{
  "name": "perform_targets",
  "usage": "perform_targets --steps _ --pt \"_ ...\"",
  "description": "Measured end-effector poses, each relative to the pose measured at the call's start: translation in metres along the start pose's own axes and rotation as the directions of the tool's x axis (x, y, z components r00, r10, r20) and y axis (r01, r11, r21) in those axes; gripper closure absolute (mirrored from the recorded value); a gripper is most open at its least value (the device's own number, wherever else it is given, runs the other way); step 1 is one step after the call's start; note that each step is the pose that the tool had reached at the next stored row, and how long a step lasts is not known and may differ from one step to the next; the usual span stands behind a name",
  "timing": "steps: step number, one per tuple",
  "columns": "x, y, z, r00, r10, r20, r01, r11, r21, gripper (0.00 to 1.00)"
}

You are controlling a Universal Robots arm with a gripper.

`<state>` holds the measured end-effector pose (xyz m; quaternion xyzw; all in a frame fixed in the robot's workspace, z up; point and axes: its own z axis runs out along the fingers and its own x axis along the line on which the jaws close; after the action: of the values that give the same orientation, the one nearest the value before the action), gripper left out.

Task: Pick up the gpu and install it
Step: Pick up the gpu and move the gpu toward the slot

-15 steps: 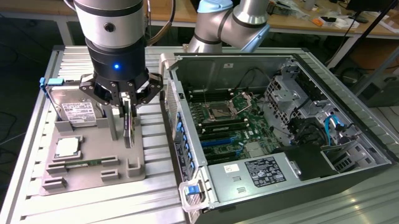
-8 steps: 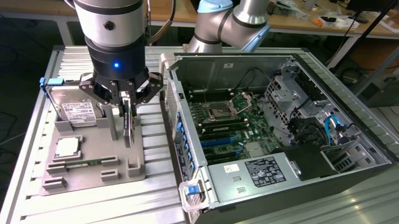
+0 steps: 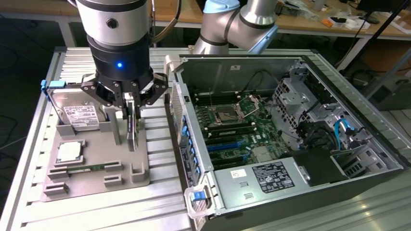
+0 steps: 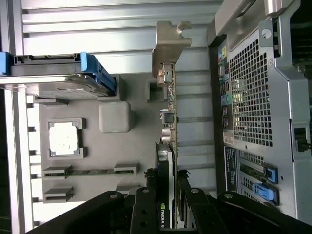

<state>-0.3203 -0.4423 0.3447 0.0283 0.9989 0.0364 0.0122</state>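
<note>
Ribbed aluminium table (image 3: 96,214) carries the whole job, with cluttered workbenches behind it. On the exterior view's left sits a grey fixture tray (image 3: 96,185); on its right an open computer case (image 3: 244,67) lies on its side, motherboard (image 3: 237,130) exposed.

The gpu (image 3: 133,130) hangs on edge above the tray, near the side next to the case. The gripper (image 3: 132,102) is on its upper edge. In the wrist view the black fingers (image 4: 146,209) press on both faces of the card (image 4: 171,97), so I read them as clamped on it. Its lower edge has left the slot.

My judgement is that the card is light and stiff but delicate: bare components on the board, and a thin metal bracket (image 4: 168,44) at one end that could bend or snag. Gripping the flat faces near the middle of the long edge looks right (it should keep the card from swinging).

In the tray are a hard drive (image 3: 77,113) in a blue frame, a processor (image 3: 69,152) and a RAM stick (image 3: 86,168), all apart from the card. The tray's upright posts are below the card, and the case's perforated wall (image 4: 248,92) stands just beside it, between the tray and the motherboard
</note>
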Motion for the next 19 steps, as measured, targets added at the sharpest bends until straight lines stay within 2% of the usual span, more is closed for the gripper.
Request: perform_targets --steps 19 --pt "0.000 0.0010 -0.0130 1.0000 0.000 0.0000 0.000 1.0000 0.0000 0.73"
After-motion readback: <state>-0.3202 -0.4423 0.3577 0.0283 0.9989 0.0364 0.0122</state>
